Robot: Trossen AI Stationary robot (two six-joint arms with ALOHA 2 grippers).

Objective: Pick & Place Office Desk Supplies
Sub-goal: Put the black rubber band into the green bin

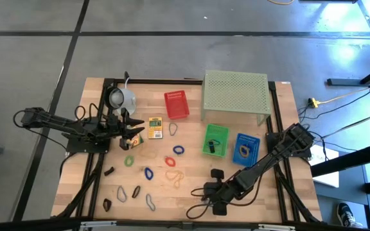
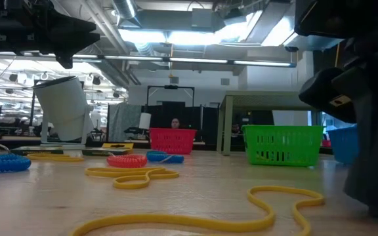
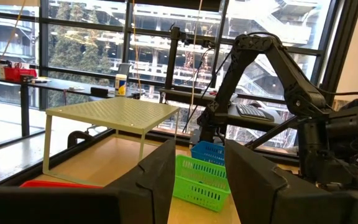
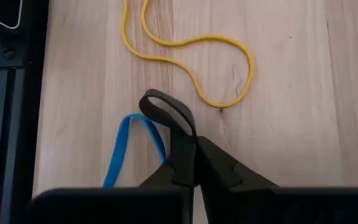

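Pinched shut on a black loop [image 4: 166, 112] at the table's near edge, beside a blue loop [image 4: 126, 149]: right gripper [image 4: 188, 152]. Pick apparently made; next, lifting toward a basket [image 1: 215, 140]. Left gripper [image 3: 197, 180], parted, waiting by the yellow box [image 1: 155, 127].

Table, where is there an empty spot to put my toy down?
Bare wood lies on the table in front of the green basket. The middle and front left are crowded with rubber bands.
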